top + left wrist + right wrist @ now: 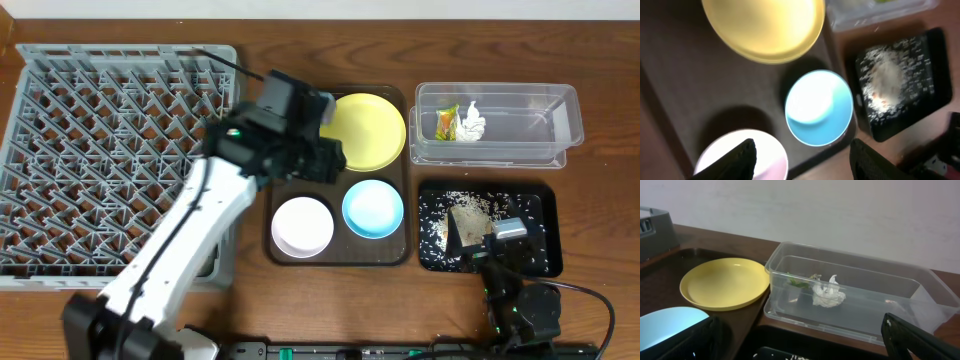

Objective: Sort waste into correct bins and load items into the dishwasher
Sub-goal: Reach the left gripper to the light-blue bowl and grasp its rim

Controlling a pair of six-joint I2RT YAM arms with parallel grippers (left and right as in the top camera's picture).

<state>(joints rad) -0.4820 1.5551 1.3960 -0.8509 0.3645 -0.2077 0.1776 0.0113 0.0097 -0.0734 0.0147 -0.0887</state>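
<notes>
My left gripper [325,160] [802,162] hangs open and empty above the brown serving tray, between the yellow plate [372,130] [765,25], the light-blue bowl [373,208] [819,107] and the white bowl [302,226] [767,155]. My right gripper [503,243] [805,347] is open and empty, low at the front of the black tray [540,215] [935,75], which holds rice crumbs [465,215]. The clear tub [520,125] [875,295] holds the snack wrapper [446,123] [795,285] and the tissue [471,122] [829,295]. The grey dish rack [100,150] stands at the left. No chopsticks are in view.
The dark brown serving tray [340,255] lies between the rack and the two bins. The left arm reaches from the table's front across the rack's right corner. The wooden table [600,200] runs to a wall behind the tub.
</notes>
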